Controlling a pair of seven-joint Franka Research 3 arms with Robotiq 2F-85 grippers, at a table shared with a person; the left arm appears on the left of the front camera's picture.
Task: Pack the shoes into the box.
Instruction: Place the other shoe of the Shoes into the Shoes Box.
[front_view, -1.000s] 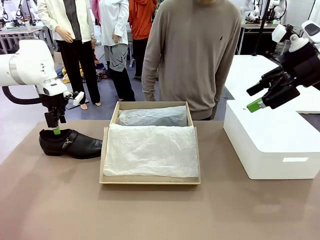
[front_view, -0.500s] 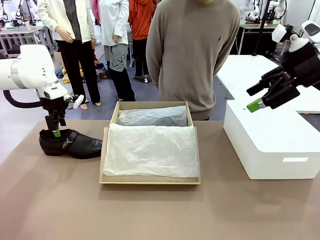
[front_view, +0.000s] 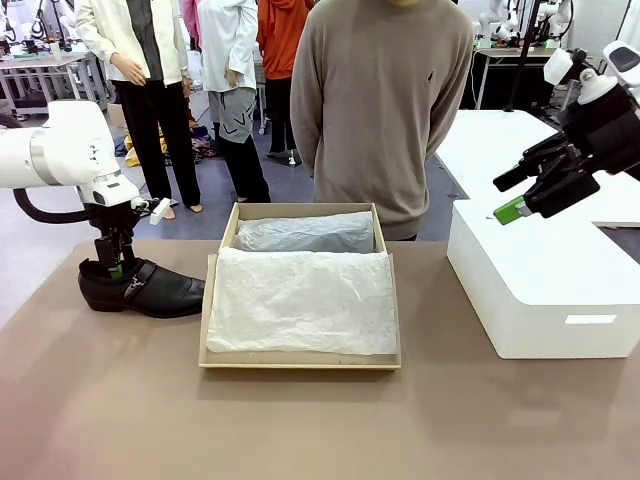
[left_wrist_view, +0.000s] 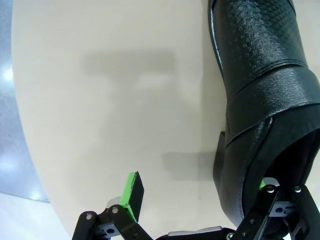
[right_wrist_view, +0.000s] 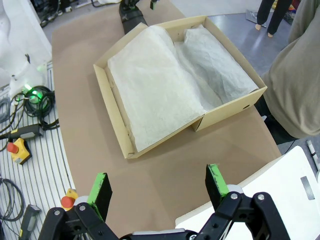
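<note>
Front view: the glossy black leather shoe sits on the brown bench just left of the tissue-lined tan cardboard box. The left claw is at its heel, and the right claw is open above a white rounded box. Left wrist: claw's open, one finger inside the shoe's opening, the other outside. Right wrist: open claw, cardboard box well beyond it.

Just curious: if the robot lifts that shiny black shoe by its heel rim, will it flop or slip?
Likely stiff: the shoe holds its shape on the table. The glossy leather may slip in the pads. Held at the heel, its long toe would probably dip.
</note>
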